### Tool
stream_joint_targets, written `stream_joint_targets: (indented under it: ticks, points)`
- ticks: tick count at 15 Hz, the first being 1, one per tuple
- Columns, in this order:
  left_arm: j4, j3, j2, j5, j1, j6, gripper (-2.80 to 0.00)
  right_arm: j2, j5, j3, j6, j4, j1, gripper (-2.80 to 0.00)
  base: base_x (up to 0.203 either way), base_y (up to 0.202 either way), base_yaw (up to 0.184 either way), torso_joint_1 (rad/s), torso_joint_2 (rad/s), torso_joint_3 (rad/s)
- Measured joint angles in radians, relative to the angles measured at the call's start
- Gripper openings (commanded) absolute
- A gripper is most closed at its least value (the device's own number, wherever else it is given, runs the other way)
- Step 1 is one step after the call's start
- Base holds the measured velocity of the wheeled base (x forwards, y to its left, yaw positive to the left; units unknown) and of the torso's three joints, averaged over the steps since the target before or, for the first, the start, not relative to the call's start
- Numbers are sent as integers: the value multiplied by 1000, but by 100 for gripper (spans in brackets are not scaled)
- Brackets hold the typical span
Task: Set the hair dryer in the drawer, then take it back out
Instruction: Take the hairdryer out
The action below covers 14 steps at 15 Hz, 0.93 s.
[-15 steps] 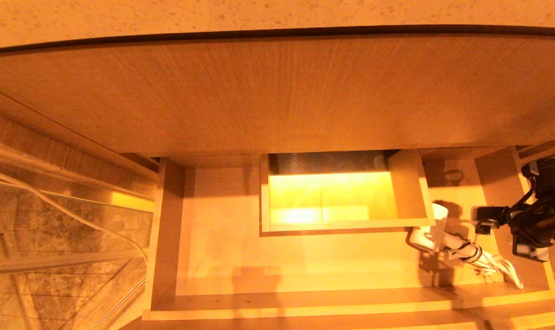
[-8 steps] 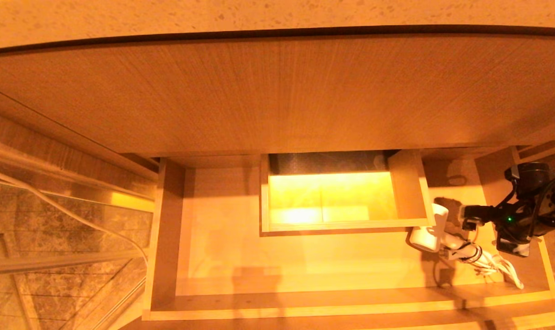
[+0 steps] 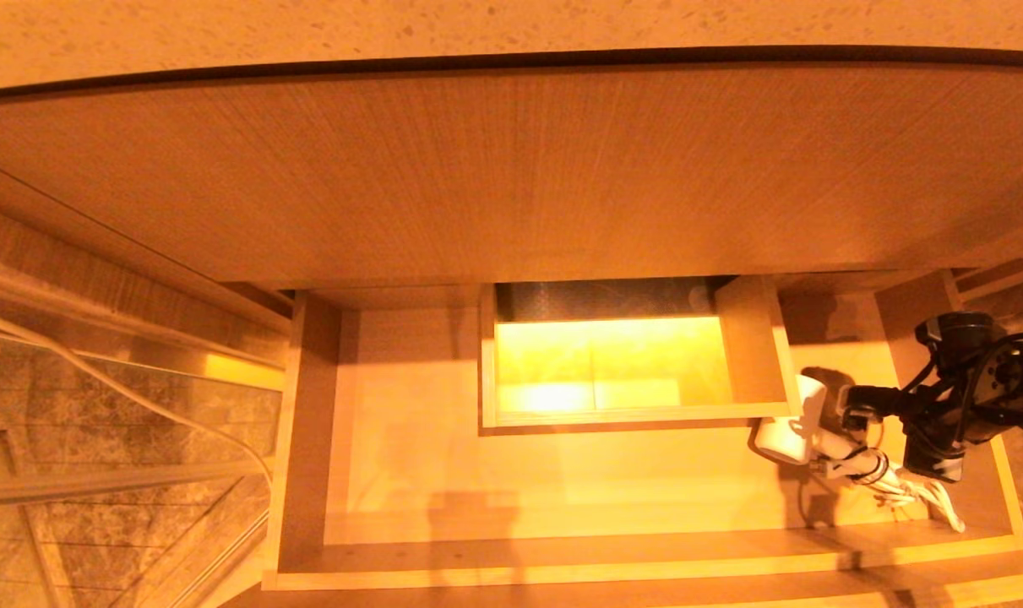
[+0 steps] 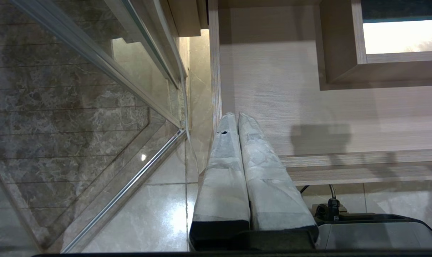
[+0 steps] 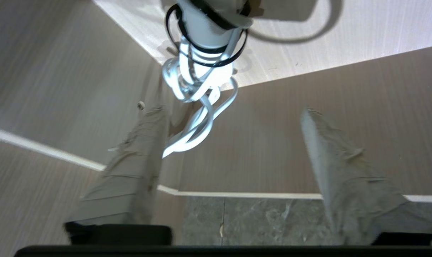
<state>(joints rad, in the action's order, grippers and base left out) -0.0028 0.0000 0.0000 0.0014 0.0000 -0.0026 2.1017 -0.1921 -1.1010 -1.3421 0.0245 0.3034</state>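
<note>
**Hair dryer lying in the open drawer**

Marble floor tiles (image 4: 158, 210) show below my parked left gripper (image 4: 237, 119), its fingers pressed together. Moving right, I see the drawer (image 3: 410, 456) pulled open, with its boxed cut-out (image 3: 752, 346) mid-way. Beside that box the hair dryer (image 3: 794, 431) lies on the drawer bottom, cord bundled. My right gripper (image 3: 849, 405) sits next to it, fingers spread wide, gripping nothing.

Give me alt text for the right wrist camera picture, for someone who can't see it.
The right hand hangs open over the drawer, its two padded fingers spread wide and holding nothing. Just past the fingertips the white hair dryer's handle lies on the pale wood drawer floor, its bundled white cord trailing between the fingers.
</note>
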Motion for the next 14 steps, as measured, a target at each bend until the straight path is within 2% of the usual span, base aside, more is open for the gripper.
stream_joint_targets:
  ticks: [14]
  points:
    - [0, 0, 0, 0, 0, 0, -280, 93, -40, -5, -2, -18, 14, 0, 0, 0, 0, 0, 0, 0]
